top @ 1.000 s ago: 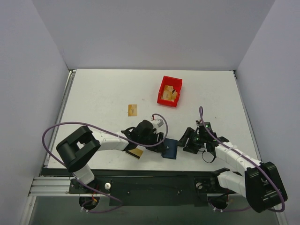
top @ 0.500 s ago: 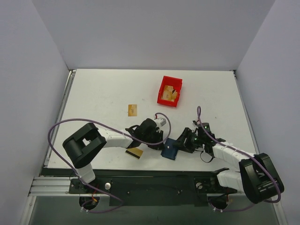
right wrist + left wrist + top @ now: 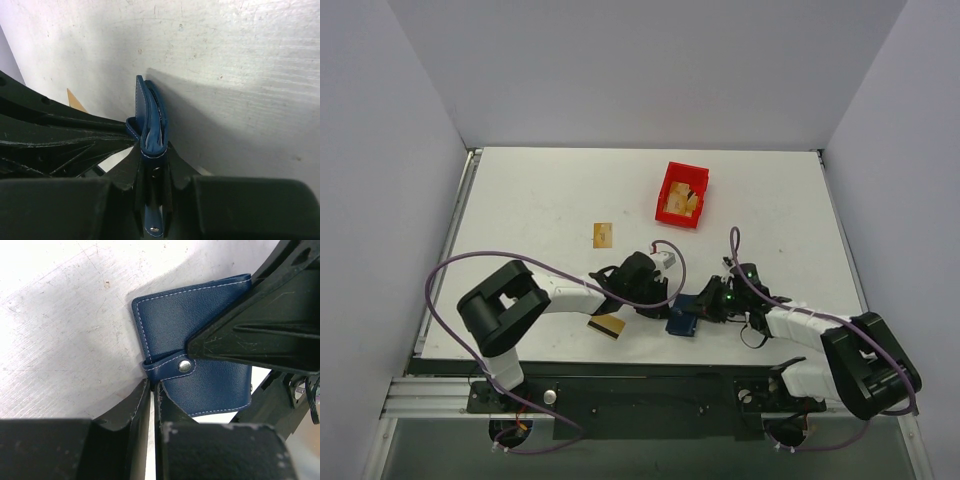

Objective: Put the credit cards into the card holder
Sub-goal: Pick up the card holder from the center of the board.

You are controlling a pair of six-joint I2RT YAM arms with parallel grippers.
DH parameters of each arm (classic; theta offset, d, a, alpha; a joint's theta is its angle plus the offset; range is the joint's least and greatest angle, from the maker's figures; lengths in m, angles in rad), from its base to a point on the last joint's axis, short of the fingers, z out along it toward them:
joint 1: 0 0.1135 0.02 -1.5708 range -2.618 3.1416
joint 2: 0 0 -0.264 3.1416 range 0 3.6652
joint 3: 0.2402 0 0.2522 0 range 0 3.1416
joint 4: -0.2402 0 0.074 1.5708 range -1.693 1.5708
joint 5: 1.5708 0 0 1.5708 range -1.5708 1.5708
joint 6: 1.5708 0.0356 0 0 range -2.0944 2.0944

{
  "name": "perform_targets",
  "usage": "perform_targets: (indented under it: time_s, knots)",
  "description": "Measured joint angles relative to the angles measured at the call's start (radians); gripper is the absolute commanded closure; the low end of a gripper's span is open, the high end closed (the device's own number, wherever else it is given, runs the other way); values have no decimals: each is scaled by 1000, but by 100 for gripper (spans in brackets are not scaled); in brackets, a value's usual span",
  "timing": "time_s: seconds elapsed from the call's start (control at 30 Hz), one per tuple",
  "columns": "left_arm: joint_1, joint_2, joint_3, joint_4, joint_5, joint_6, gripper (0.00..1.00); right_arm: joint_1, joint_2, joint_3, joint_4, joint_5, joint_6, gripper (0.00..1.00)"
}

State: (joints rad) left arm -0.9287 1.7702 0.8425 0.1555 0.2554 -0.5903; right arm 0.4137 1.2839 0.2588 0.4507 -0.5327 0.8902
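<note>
Nearest the bases: striped card (image 3: 607,326) flat on the table (image 3: 520,200), part under the left arm, long axis about left-right, skewed.

Just right of it: wallet (image 3: 170,325), folded shut, between the two grippers. In the top view its long axis runs roughly near-far, slightly skewed, much of it covered. Strap (image 3: 165,367) crosses the face, with the snap (image 3: 186,366) fastened. From the right wrist it is edge-on, with lighter lining between the leaves.

Right gripper (image 3: 152,150): clamped on the wallet's right edge, one finger across the face.

Left gripper (image 3: 153,385): fingers closed to a thin slit, tips at the wallet's edge just below the strap end. Cannot tell if they pinch the leather.

Farther, well apart: far card (image 3: 603,234), flat, long axis near-far.

Farthest: red bin (image 3: 670,185), to the right.
</note>
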Motion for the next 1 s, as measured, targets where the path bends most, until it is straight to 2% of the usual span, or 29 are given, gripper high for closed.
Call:
perform_targets:
  time_s: [0.07,0.13,0.23,0.47,0.57,0.63,0.7,0.77,0.8,0.87,1.0]
  knots:
    - [0,-4,0,-4,-6,-1,73,13,-21,1,-21,24,-2,100]
    - [-4,-14,0,-12,-17,0,68,25,-50,9,-60,48,-10,100]
    - [-5,-49,-1,-32,-50,1,66,35,-98,34,-158,88,-41,79]
    - [3,-95,10,-33,-81,4,67,39,-165,77,-328,174,-88,68]
    - [3,-94,10,-32,-81,3,67,39,-193,77,-372,195,-87,58]
    - [3,-93,10,-32,-80,3,67,39,-210,77,-391,208,-87,57]
    - [3,-90,10,-32,-79,2,67,39,-235,77,-411,224,-86,59]
    - [3,-86,10,-32,-75,2,67,39,-256,77,-418,237,-84,67]
    - [3,-85,10,-32,-73,3,67,39,-262,77,-418,241,-84,76]
    - [3,-84,10,-32,-70,3,67,39,-266,77,-418,246,-84,85]
    - [3,-83,10,-32,-65,3,67,39,-256,77,-412,247,-80,97]
